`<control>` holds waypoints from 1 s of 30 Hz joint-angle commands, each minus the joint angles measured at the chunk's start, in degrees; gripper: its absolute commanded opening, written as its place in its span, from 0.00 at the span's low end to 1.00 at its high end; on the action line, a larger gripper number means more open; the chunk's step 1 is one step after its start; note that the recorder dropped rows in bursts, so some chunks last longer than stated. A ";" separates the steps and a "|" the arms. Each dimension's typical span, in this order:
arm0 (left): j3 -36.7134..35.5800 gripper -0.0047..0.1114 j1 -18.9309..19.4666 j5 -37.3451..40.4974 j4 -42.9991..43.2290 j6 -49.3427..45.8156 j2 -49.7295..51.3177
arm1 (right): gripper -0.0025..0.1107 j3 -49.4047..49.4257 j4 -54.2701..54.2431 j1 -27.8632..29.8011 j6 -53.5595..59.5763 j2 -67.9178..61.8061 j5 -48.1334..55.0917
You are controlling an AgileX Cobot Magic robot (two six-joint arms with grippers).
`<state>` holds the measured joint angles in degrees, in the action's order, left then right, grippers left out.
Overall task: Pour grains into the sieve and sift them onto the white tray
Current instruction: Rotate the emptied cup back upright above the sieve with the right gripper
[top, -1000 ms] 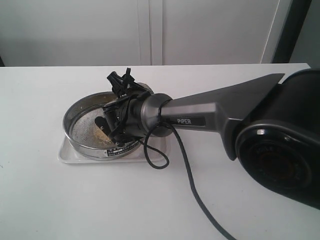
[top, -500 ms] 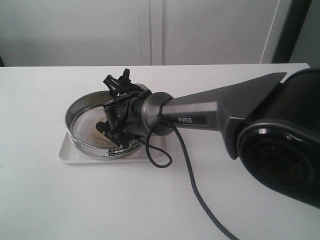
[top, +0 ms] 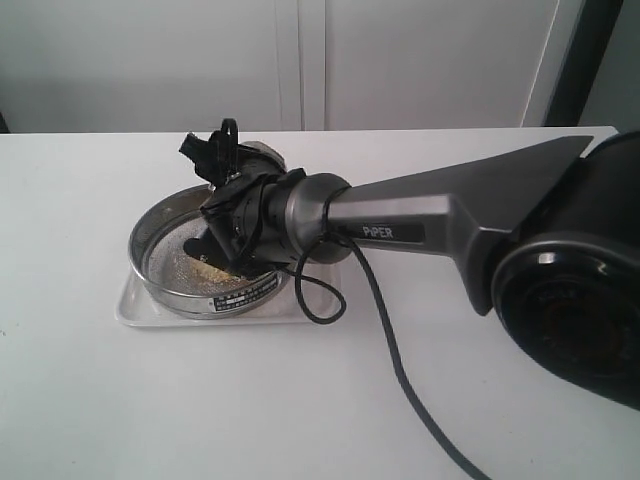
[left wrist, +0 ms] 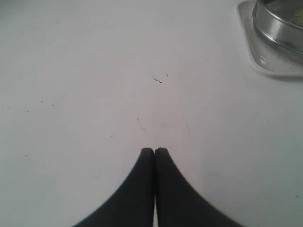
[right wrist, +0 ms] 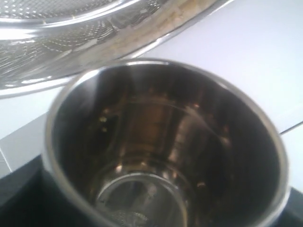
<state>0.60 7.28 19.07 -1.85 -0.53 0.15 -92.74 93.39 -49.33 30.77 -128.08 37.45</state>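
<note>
The round steel-rimmed sieve [top: 152,232] rests on the white tray [top: 132,310] left of centre. A small pile of golden grains [top: 205,268] lies on its mesh. My right gripper [top: 235,205] hangs over the sieve's right side, shut on a small steel cup [top: 258,154] that is tipped over. In the right wrist view I look into the cup [right wrist: 165,142]; it is almost bare inside, with a few specks stuck to its wall, and the sieve [right wrist: 71,38] lies just beyond its mouth. My left gripper [left wrist: 155,150] is shut on nothing over bare table, apart from the tray [left wrist: 265,66] and the sieve [left wrist: 279,28].
The right arm [top: 420,225] stretches from the right across the white table [top: 300,400], with a black cable [top: 390,350] hanging down to the tabletop near the tray. A white wall panel [top: 300,60] stands behind the table.
My right wrist has rolled further and shifted left and away over the sieve, tipping the cup more. The left gripper stays put.
</note>
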 commanded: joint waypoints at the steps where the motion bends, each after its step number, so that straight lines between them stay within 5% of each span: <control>1: -0.60 0.04 0.00 0.50 -0.23 0.53 -0.15 | 0.02 0.00 1.27 -0.61 -0.21 1.06 -0.66; 14: -0.60 0.04 0.00 0.50 -0.23 0.53 -0.15 | 0.02 -0.79 2.31 -1.07 -12.81 1.19 -3.33; 30: -0.60 0.04 0.00 0.50 -0.23 0.53 -0.15 | 0.02 -1.41 6.56 -1.43 -7.87 3.04 -0.94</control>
<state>0.60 7.28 19.07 -1.85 -0.53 0.15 -93.57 98.81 -50.66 22.44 -127.09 35.88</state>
